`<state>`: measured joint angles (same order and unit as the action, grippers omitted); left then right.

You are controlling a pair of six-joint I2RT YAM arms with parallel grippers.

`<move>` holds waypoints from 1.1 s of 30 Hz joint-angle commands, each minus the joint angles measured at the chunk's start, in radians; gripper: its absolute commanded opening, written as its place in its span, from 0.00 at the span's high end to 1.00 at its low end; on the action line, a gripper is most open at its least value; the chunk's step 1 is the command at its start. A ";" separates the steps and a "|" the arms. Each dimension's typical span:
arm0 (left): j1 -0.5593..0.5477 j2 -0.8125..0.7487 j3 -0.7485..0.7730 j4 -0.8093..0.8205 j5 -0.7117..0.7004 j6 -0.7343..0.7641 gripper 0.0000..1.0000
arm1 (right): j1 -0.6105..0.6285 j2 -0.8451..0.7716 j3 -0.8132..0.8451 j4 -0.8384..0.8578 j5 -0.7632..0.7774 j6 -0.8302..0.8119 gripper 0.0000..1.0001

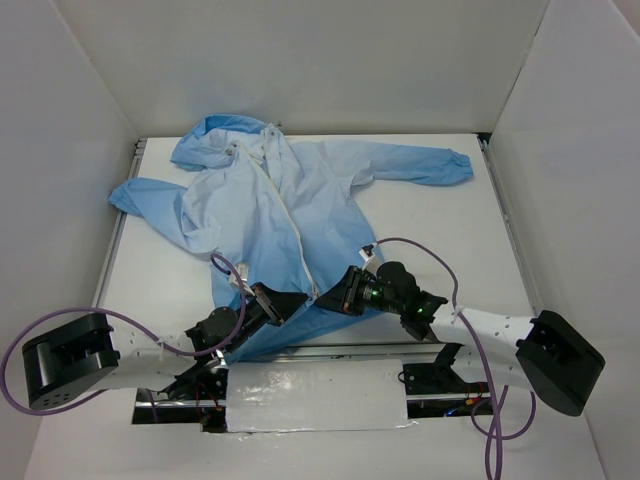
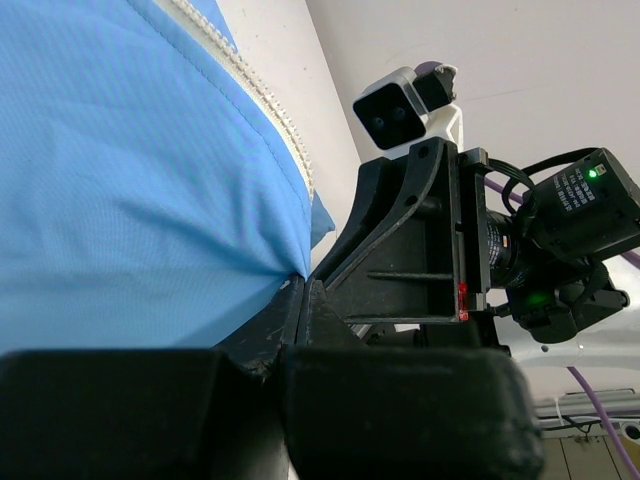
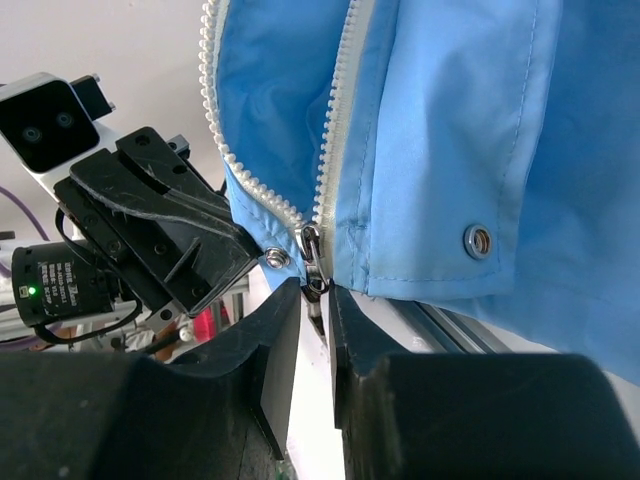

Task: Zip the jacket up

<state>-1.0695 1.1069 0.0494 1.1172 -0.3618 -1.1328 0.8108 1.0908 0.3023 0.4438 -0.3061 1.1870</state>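
Observation:
The light-blue jacket (image 1: 260,210) lies on the table with its front hem held up, hood at the far left, hem toward the arms. Its white zipper (image 1: 290,220) stands apart along the front. My left gripper (image 1: 283,303) is shut on the hem fabric (image 2: 130,180) just left of the zipper's bottom end, pinching it at the tips (image 2: 303,283). My right gripper (image 1: 335,297) is at the zipper's bottom end. In the right wrist view the metal slider (image 3: 311,248) hangs at the hem, and its pull dangles between the right gripper's (image 3: 314,300) tips, which stand a narrow gap apart.
A metal snap (image 3: 478,241) sits on the hem flap right of the zipper. The jacket's left sleeve (image 1: 430,165) stretches to the far right. White walls enclose the table (image 1: 450,240). A metal rail (image 1: 330,350) and a white cover (image 1: 315,395) lie at the near edge.

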 commanded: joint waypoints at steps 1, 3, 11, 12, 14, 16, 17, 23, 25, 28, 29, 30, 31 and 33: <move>-0.003 0.004 -0.071 0.089 0.006 -0.005 1.00 | -0.009 -0.023 0.043 0.009 0.028 -0.015 0.76; -0.004 0.002 -0.072 0.087 0.006 -0.004 1.00 | -0.010 -0.019 0.040 0.010 0.027 -0.015 0.77; -0.003 0.008 -0.071 0.089 0.006 -0.002 1.00 | -0.012 -0.026 0.034 0.006 0.028 -0.015 0.84; -0.003 0.010 -0.071 0.089 0.004 -0.001 1.00 | -0.013 -0.028 0.035 0.000 0.028 -0.017 0.84; -0.003 0.010 -0.071 0.087 0.003 -0.001 1.00 | -0.012 -0.038 0.043 -0.016 0.032 -0.023 0.88; -0.003 0.008 -0.071 0.085 0.003 -0.001 1.00 | -0.012 -0.042 0.049 -0.024 0.033 -0.026 0.90; -0.003 0.008 -0.071 0.085 0.003 -0.001 1.00 | -0.012 -0.040 0.049 -0.025 0.035 -0.027 0.95; -0.003 0.008 -0.071 0.084 0.004 0.004 1.00 | -0.013 -0.025 0.050 -0.025 0.038 -0.021 1.00; -0.003 0.008 -0.071 0.085 0.006 0.004 1.00 | -0.013 -0.014 0.052 -0.024 0.041 -0.020 1.00; -0.004 0.010 -0.068 0.084 0.007 0.011 1.00 | -0.016 -0.011 0.052 -0.011 0.029 -0.010 1.00; -0.003 0.008 -0.069 0.082 0.009 0.016 1.00 | -0.018 -0.012 0.052 -0.011 0.025 -0.009 1.00; -0.003 0.008 -0.069 0.084 0.009 0.019 1.00 | -0.018 -0.014 0.058 -0.013 0.025 -0.003 1.00; -0.004 0.010 -0.069 0.085 0.011 0.022 1.00 | -0.019 -0.015 0.064 -0.023 0.018 -0.001 1.00; -0.004 0.014 -0.071 0.087 0.011 0.025 1.00 | -0.025 -0.019 0.084 -0.033 0.006 0.000 1.00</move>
<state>-1.0695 1.1118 0.0494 1.1221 -0.3622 -1.1282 0.8021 1.0721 0.3195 0.4126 -0.3065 1.1847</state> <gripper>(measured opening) 0.055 0.008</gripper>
